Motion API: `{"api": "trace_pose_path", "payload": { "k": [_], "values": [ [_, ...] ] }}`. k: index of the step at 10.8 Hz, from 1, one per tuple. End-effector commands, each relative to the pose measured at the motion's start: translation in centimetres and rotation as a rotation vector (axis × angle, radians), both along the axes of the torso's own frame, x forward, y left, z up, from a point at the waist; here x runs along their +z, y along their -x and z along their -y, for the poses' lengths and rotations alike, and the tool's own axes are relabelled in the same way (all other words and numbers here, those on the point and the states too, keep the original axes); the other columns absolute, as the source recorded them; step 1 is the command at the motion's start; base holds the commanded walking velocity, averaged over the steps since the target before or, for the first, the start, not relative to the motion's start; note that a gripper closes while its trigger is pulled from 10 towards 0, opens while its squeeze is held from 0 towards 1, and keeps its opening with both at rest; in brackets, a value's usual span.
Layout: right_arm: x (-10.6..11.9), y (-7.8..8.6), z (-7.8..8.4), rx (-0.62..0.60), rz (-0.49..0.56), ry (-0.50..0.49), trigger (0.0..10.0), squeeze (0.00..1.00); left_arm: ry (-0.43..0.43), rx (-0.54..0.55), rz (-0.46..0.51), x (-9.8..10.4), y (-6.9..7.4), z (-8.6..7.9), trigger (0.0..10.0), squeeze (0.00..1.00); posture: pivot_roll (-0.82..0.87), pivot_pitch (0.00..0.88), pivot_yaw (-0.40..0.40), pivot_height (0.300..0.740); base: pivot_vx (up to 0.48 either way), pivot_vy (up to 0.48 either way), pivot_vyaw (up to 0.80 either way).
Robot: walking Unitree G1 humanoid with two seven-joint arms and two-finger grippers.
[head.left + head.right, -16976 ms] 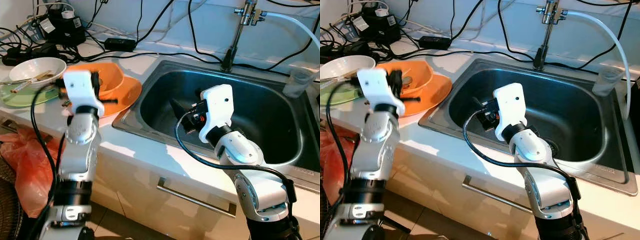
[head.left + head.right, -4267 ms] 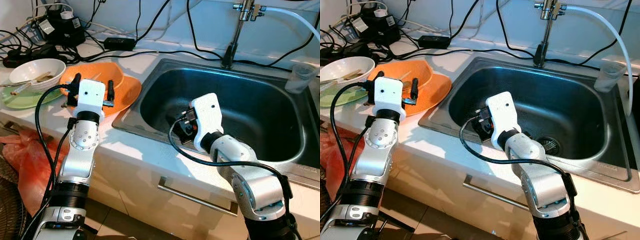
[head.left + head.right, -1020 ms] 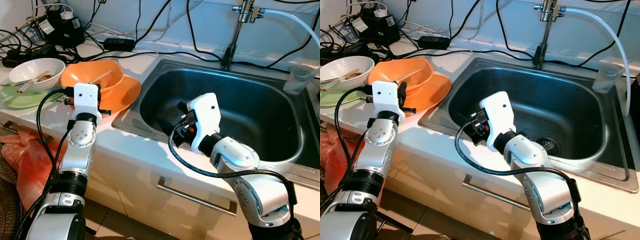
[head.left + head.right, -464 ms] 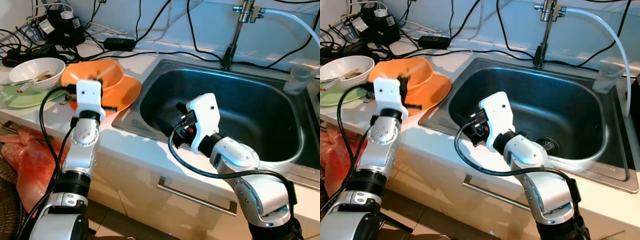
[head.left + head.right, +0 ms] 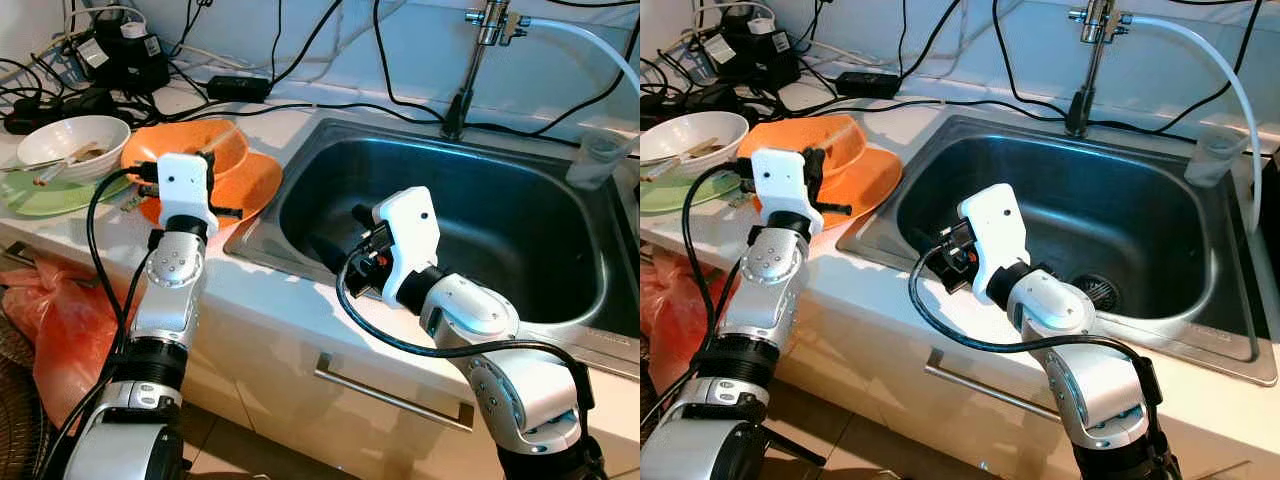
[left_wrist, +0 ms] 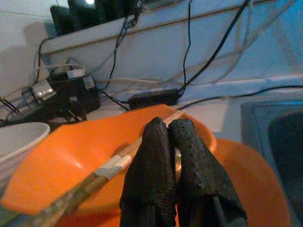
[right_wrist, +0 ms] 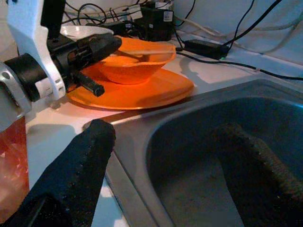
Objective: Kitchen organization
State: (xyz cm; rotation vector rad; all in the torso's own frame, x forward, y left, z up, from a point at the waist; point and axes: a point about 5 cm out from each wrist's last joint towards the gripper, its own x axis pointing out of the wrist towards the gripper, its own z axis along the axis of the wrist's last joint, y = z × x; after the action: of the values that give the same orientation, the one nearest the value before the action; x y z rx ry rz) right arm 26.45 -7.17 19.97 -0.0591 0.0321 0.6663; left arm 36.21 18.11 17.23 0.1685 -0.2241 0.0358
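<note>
Left gripper (image 6: pixel 166 137): fingers pinching narrow on chopsticks (image 6: pixel 102 171) lying in orange bowl (image 5: pixel 190 150), on orange plate (image 5: pixel 252 185).
Right gripper (image 7: pixel 165 156): fingers spread wide, hovering over sink (image 5: pixel 500 215).
Advice: lifting chopsticks straight, gently, avoiding tipping bowl.

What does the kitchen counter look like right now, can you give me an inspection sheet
Surface: white counter, steel sink.
Job's things: orange bowl on orange plate, chopsticks inside; white bowl on green plate.
Clutter: clear plastic cup.
Grippers: left gripper shut at the orange bowl's rim; right gripper open over the sink edge.
Cables: black cables, adapters behind.
Surroundings: tap, orange bag.
</note>
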Motion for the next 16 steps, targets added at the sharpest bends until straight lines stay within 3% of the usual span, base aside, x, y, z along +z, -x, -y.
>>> {"api": "trace_pose_path", "payload": {
  "k": [1,5,9,12,16],
  "values": [
    [0.1,0.2,-0.2,0.017,0.01,-0.001,10.0,0.0,0.002,-0.01,-0.004,0.3,-0.2,0.1,0.0,0.0,-0.07,0.0,0.019,0.74,0.0,0.0,0.0],
    [0.0,0.3,-0.2,0.017,0.007,0.003,10.0,0.0,0.075,-0.055,-0.114,-1.1,-0.5,0.5,0.0,0.0,-0.07,0.0,0.019,0.74,0.0,0.0,0.0],
    [0.0,0.4,-0.2,0.015,0.003,0.008,10.0,0.0,0.164,-0.044,-0.164,-0.1,-1.8,-0.5,0.0,0.0,-0.08,0.0,0.02,0.74,0.0,0.0,0.0],
    [0.0,0.4,-0.2,0.012,0.002,0.009,10.0,0.0,0.16,-0.031,-0.186,0.2,-2.0,-1.0,0.0,0.0,-0.08,0.0,0.019,0.74,0.0,0.0,0.0],
    [0.0,0.3,-0.1,0.012,0.005,0.011,10.0,0.0,0.173,-0.049,-0.242,0.1,-1.4,0.0,0.0,0.0,-0.07,0.0,0.014,0.74,0.0,0.0,0.0]
  ]
}}
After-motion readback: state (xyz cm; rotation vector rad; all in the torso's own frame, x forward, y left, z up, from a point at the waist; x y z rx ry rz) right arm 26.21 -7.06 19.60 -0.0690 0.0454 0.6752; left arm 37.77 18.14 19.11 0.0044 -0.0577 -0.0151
